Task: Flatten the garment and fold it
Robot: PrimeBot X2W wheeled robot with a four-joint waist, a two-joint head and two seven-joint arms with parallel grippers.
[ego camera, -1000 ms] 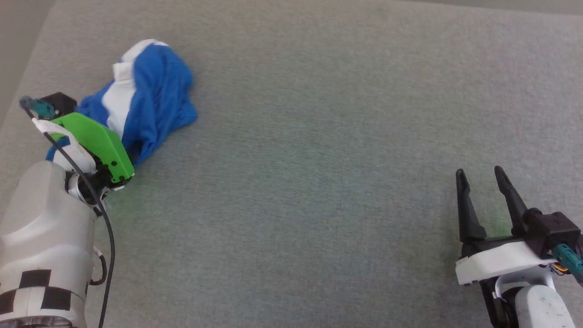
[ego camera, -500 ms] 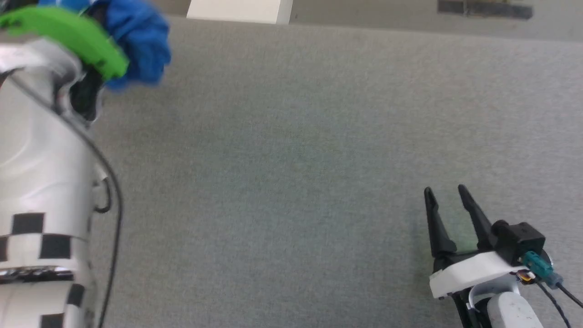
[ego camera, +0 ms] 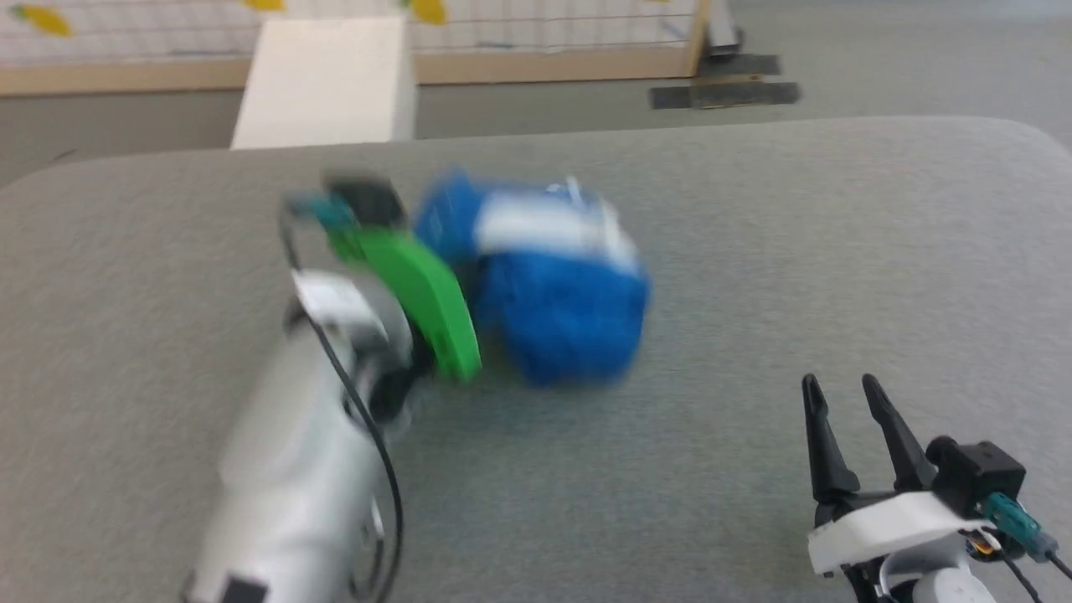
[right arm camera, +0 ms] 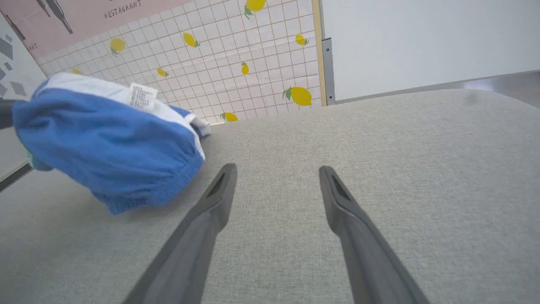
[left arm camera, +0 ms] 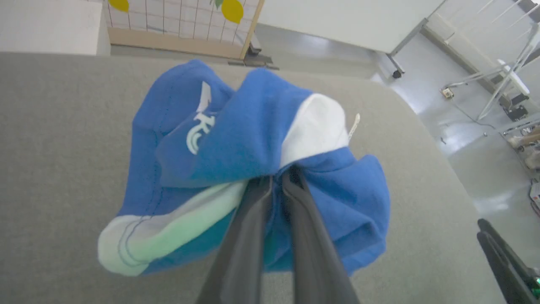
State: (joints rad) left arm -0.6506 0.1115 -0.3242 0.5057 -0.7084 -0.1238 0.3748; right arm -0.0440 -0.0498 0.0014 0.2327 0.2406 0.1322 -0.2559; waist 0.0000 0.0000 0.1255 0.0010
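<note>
The garment (ego camera: 553, 285) is a crumpled bundle of royal blue shorts with white stripes, blurred, over the middle of the grey table. In the left wrist view my left gripper (left arm camera: 278, 179) is shut on a fold of the garment (left arm camera: 253, 139), beside part of a white print. The green wrist cover (ego camera: 419, 293) hides those fingers in the head view. In the right wrist view the garment (right arm camera: 105, 143) hangs at the left with its small white label (right arm camera: 142, 96) on top. My right gripper (ego camera: 837, 385) stands open over bare table, right of and nearer than the bundle.
The grey fabric table (ego camera: 754, 251) ends in a rounded far edge. A white box (ego camera: 327, 79) and a lemon-patterned tiled panel (right arm camera: 236, 55) stand on the floor beyond the table. My right gripper's dark fingers (left arm camera: 502, 253) show at the left wrist view's lower right.
The head camera has tilted up, so the far table edge and floor now show. My left arm has carried the bundled garment from the far left to the table's middle. The right gripper stays open.
</note>
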